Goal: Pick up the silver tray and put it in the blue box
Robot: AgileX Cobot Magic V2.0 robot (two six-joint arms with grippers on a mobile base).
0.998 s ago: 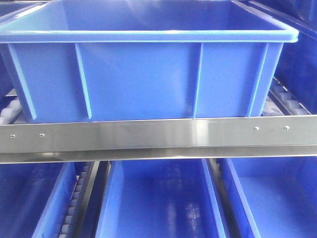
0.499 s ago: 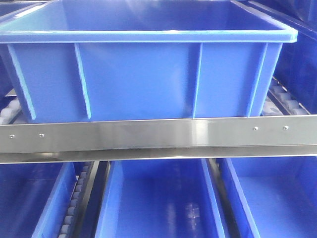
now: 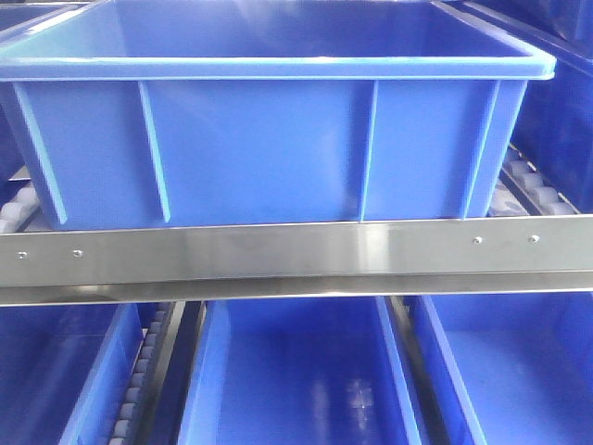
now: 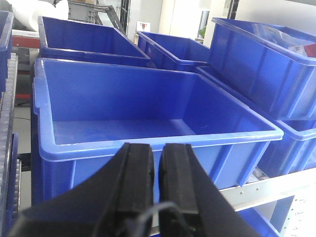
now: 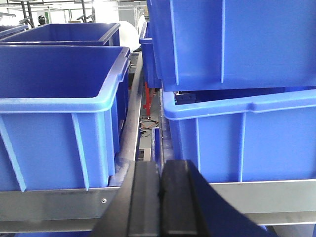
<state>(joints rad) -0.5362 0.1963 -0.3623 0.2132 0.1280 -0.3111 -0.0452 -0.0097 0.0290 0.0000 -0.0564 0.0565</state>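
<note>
Resting on a steel rail (image 3: pixel 278 255), ribbed glossy blue box (image 3: pixel 269 148).

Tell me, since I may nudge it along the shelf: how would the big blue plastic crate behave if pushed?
The large blue ribbed plastic crate looks empty in the left wrist view, so probably light. Its vertical ribs and thick rim suggest stiffness. It seems to sit by the grey rollers, so it may slide back easily; tipping seems unlikely.

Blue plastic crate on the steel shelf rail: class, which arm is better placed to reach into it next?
Left, probably. The left gripper faces the blue plastic crate's open interior squarely; the right gripper points at the gap beside it. No silver tray is visible.
</note>
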